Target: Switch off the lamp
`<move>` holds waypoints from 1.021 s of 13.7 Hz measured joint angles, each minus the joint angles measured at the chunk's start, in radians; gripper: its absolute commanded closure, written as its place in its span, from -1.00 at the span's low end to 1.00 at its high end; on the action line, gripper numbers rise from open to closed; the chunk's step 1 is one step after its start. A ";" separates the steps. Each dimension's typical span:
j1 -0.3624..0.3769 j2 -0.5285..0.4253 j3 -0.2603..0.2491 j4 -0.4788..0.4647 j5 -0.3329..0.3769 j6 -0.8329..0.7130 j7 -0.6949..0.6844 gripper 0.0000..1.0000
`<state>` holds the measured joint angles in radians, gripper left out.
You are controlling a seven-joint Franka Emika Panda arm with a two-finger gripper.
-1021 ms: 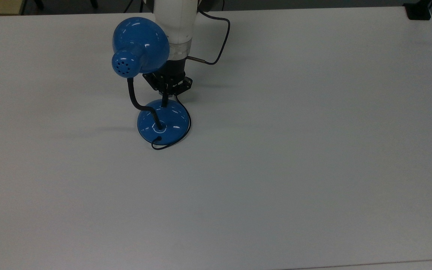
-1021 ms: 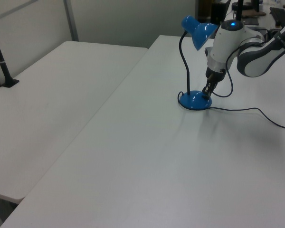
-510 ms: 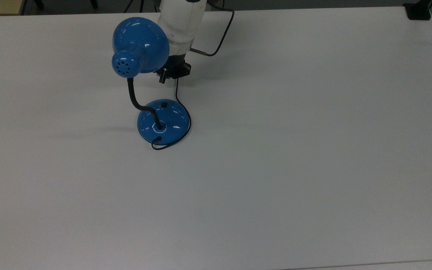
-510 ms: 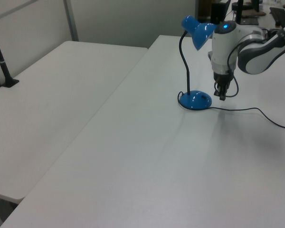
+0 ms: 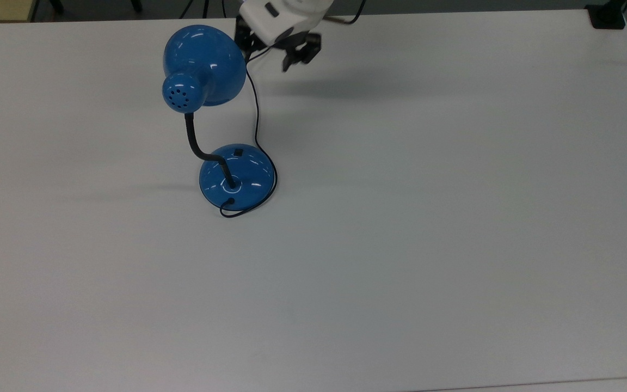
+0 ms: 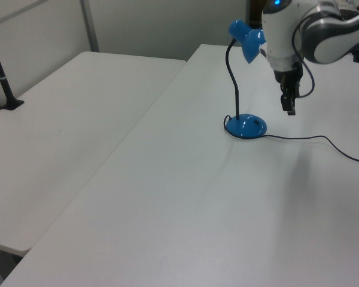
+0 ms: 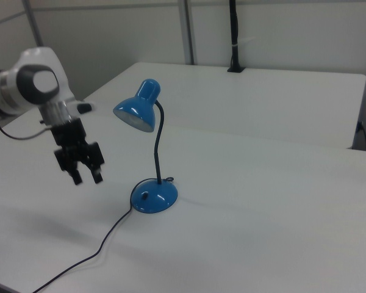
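— Lamp (image 7: 149, 152) first: where does it stand?
— Its blue base (image 5: 237, 176) sits on the white table (image 5: 428, 218), the switch (image 5: 238, 152) on the dome facing the arm, the cord (image 6: 311, 139) trailing off.
— And farther back?
— The gripper (image 7: 86, 175) hangs in the air, well apart from the base, fingers (image 7: 97, 174) a little spread and holding nothing

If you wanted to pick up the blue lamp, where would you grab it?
Probably the thin black bendy neck of the glossy blue desk lamp, gripped from the side. It stands nearly upright and looks narrow enough for two fingers; the domed base and bell shade look wide and slippery.
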<state>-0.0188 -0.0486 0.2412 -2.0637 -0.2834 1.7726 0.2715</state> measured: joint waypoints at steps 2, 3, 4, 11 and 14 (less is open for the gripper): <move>0.008 -0.006 0.005 0.104 0.089 -0.106 -0.028 -1.00; 0.006 -0.007 0.004 0.138 0.109 -0.118 -0.029 -1.00; 0.001 -0.009 -0.004 0.184 0.131 -0.119 -0.030 -1.00; -0.006 -0.017 -0.200 0.361 0.253 -0.119 -0.216 -1.00; -0.003 -0.018 -0.210 0.382 0.253 -0.109 -0.228 -1.00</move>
<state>-0.0219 -0.0665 0.0315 -1.6816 -0.0300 1.6640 0.0433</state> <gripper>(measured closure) 0.000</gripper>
